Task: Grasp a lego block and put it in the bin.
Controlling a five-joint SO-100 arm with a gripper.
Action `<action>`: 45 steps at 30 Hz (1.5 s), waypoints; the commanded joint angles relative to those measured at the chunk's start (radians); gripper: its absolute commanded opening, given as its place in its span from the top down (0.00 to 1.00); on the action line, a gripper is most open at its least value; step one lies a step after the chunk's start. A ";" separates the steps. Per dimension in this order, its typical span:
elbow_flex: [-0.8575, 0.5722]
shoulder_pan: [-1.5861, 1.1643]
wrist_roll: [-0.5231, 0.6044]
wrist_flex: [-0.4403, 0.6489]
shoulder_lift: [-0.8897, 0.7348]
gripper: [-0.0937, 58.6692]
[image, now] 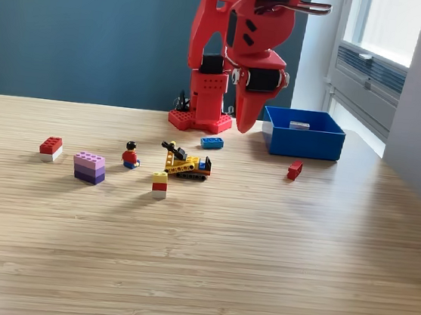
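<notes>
Nearest on the wooden table [197, 278] stands a yellow-red-white brick stack [159, 184], farther back a blue brick [211, 142], then the blue bin [304, 134] at the exterior view's right beside the gripper [246, 123], apparently clenched and empty.

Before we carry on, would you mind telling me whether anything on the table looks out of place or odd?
Nothing looks damaged or spilled. The loose pieces stand scattered but tidy; only the small red brick near the blue bin looks tipped on its side. The bin already holds a small grey piece.

Glossy red plastic arm [238, 47] with black servo blocks.
</notes>
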 commanded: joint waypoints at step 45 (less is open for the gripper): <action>-0.006 0.667 0.078 -0.103 0.034 1.00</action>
